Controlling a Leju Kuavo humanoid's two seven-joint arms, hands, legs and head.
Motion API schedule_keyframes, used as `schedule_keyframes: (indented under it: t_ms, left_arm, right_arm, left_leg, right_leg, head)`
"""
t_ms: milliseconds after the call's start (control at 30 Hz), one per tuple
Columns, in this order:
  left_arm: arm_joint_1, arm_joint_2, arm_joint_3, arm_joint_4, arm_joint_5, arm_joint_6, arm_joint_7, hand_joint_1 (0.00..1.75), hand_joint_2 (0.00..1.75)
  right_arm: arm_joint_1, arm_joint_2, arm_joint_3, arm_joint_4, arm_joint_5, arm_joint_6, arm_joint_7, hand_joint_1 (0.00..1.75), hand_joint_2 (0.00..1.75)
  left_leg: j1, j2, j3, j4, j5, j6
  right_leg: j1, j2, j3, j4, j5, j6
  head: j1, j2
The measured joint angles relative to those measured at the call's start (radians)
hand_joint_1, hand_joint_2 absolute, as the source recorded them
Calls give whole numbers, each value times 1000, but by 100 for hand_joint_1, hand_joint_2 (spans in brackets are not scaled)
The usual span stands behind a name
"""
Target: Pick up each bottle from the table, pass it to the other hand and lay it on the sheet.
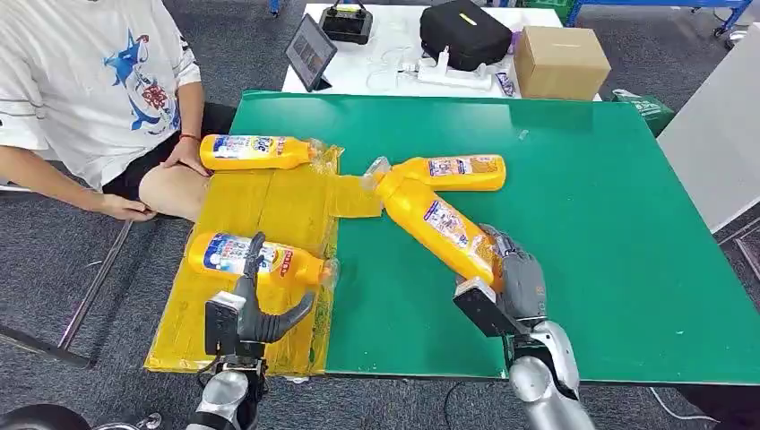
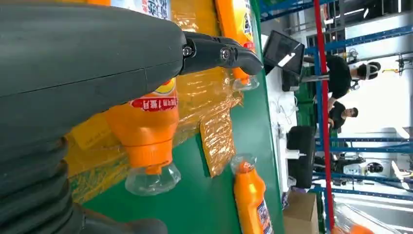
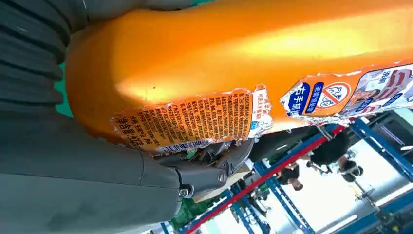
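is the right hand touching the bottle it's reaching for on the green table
Touching. In the right wrist view the right hand has its fingers wrapped under the bottle, pressed against its label; the head view shows it gripping the bottle's base.

The tabletop (image 1: 574, 224) is plain green. The sheet (image 1: 269, 210) is crinkled yellow. Each bottle (image 1: 439, 224) is orange-yellow with a clear cap and a blue, red and white label. The right hand (image 1: 515, 282) is grey, its arm silver. The person's shirt (image 1: 90, 72) is white with a blue shark print.
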Motion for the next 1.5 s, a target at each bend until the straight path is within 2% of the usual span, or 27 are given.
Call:
schedule_keyframes:
  t_ms: [200, 333, 467, 667, 767, 900, 1100, 1500]
  left_arm:
    - [6, -4, -25, -14, 92, -61, 37, 0, 175]
    - [7, -6, -59, -35, 186, -123, 80, 0, 175]
    - [7, -6, -83, -52, 248, -179, 99, 0, 175]
    - [12, 1, -124, -79, 436, -372, 160, 0, 175]
    - [9, 6, -141, -84, 516, -454, 187, 0, 175]
    - [-7, 17, -177, -82, 646, -570, 214, 0, 175]
    - [-15, 32, -208, -82, 645, -581, 211, 0, 175]
    - [-28, 69, -224, -26, 668, -622, 224, 0, 175]
  right_arm:
    - [35, 91, -57, -114, -29, -283, -185, 175, 175]
    - [72, 195, -140, -215, -30, -296, -324, 175, 175]
    - [92, 239, -175, -253, -60, -296, -328, 175, 175]
    - [99, 230, -138, -212, -77, -296, -318, 175, 175]
    - [100, 230, -88, -156, -48, -296, -332, 175, 175]
    - [85, 239, 36, 9, -35, -294, -333, 175, 175]
    - [56, 246, 177, 208, -37, -289, -334, 171, 175]
    - [-9, 255, 281, 407, 17, -271, -304, 175, 175]
  left_leg:
    - [0, 0, 0, 0, 0, 0]
    - [1, 0, 0, 0, 0, 0]
    - [1, 0, -1, 0, 0, 0]
    - [0, 0, -1, 0, 0, 0]
    - [1, -1, -1, 0, 0, 0]
    - [2, 0, -1, 0, 0, 0]
    - [2, 0, -2, 0, 0, -1]
    - [1, 0, -1, 0, 0, 0]
  right_leg:
    - [0, 0, -1, 0, 0, 0]
    - [0, 0, -1, 0, 0, 0]
    - [0, 0, -1, 0, 0, 0]
    - [0, 0, 0, 0, 0, 0]
    - [0, 0, 0, 0, 0, 0]
    - [2, 0, -1, 0, 0, 0]
    - [2, 0, -1, 0, -1, -1]
    - [1, 0, -2, 0, 0, -1]
  head:
    - [0, 0]
    - [0, 0]
    - [0, 0]
    - [0, 0]
    - [0, 0]
    - [0, 0]
    - [0, 0]
    - [0, 0]
